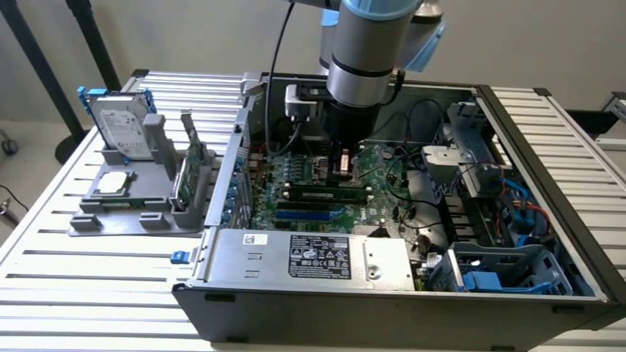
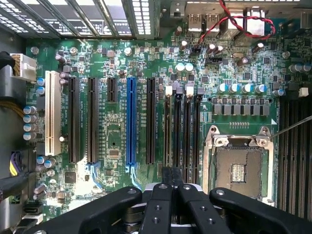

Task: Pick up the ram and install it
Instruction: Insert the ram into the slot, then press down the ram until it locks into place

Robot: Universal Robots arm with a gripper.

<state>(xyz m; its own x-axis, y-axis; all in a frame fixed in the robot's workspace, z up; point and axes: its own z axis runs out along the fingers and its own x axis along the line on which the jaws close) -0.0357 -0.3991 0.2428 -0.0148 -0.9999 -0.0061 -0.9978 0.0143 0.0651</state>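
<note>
On a ribbed metal tabletop (image 1: 88,271) against a pale wall, the gripper (image 2: 171,187) hangs closed over the open computer case's (image 1: 391,312) motherboard (image 2: 117,141), clamping the ram (image 2: 170,174).

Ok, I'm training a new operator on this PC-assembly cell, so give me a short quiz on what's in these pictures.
1. True or false: the end effector hangs over the grey holder outside the case.
2. On the motherboard, which colour is the long slot standing between black ones? A red, B blue, C yellow.
3. Fill in: the silver drive in the holder has ___ rails.
Key: 1 false: it is inside the case, shut, above the motherboard. 2 B. 3 blue.
</note>
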